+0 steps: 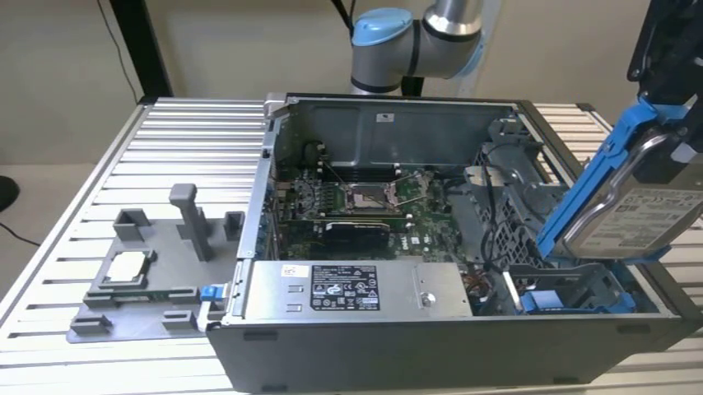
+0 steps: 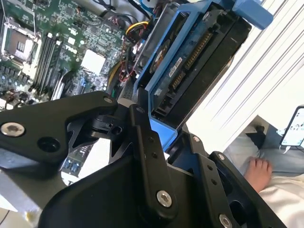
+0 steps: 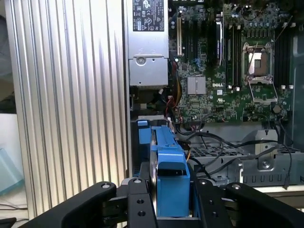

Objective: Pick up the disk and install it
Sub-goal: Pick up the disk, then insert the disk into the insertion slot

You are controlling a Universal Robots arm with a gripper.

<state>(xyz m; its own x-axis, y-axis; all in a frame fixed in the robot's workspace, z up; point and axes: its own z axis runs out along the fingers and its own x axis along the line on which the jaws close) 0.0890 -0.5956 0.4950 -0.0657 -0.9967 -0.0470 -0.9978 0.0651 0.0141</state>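
Hanging tilted at the exterior view's right, the flat silver-grey metal disk (image 1: 646, 216) is clamped by the black pincer (image 3: 173, 195) on its blue plastic bracket (image 1: 598, 164), likely the safest hold: dense, stiff, shock-sensitive.

A robotics lab: a robot arm (image 1: 429, 37) at twelve o'clock over a ribbed aluminium bench (image 1: 187, 140) bearing an opened computer case (image 1: 439, 341).
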